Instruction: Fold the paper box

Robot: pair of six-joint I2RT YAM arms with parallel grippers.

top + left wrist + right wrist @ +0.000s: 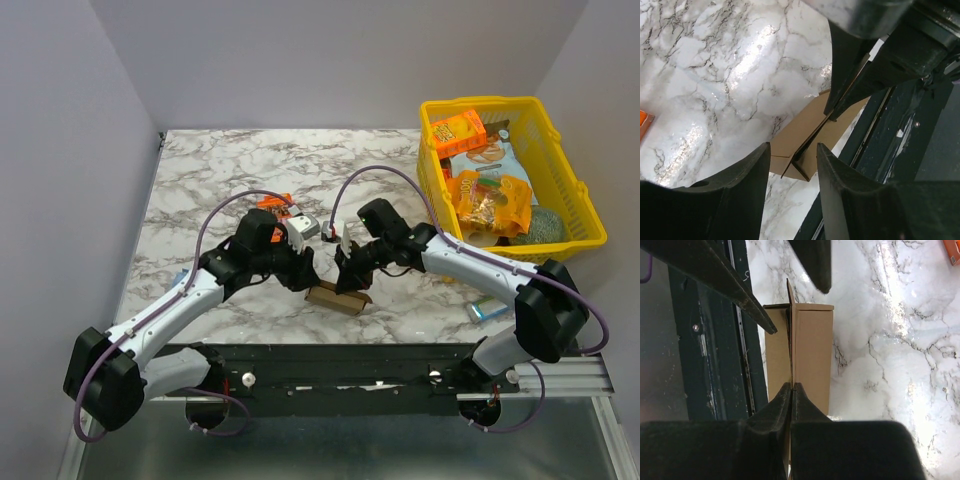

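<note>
Above the marble tabletop the paper box is held at six o'clock, its upright flap pinched by the right gripper, while the left gripper straddles a corner with parted jaws.

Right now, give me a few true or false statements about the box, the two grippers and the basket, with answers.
1. The right gripper is pinched shut on an upright flap of the paper box. True.
2. The left gripper is clamped shut. False: its fingers stand apart, either side of the box's end.
3. The yellow basket holds snack packets. True.
4. The paper box sits in the yellow basket. False: it is held above the marble table, between the grippers.
</note>
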